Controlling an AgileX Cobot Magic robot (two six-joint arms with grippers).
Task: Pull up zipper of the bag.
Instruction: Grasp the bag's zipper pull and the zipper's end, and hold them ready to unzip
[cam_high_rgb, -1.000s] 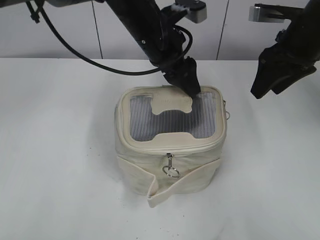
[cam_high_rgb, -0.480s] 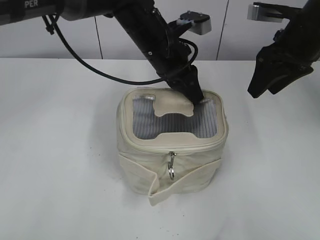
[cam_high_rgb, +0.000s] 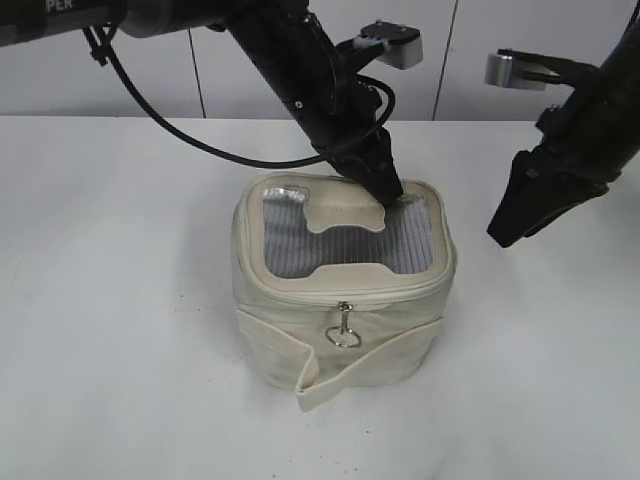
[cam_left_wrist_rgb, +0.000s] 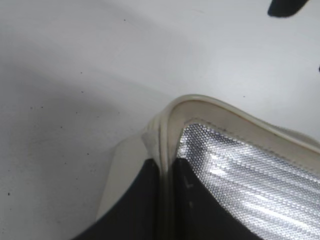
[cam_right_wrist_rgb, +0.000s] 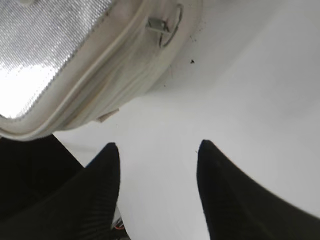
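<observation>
Exterior view: taken from front of bag (cam_high_rgb: 340, 290), raised, slanted down; whole bag, table (cam_high_rgb: 110, 300) and back wall covered. Left wrist view: set very close over bag lid rear edge (cam_left_wrist_rgb: 200, 107), faced down along fingers (cam_left_wrist_rgb: 190, 205); lid window and table beyond seen. Right wrist view: held above table beside bag, faced down; bag side with slider ring (cam_right_wrist_rgb: 167, 27) seen. Bag lid shared by all three views.
</observation>
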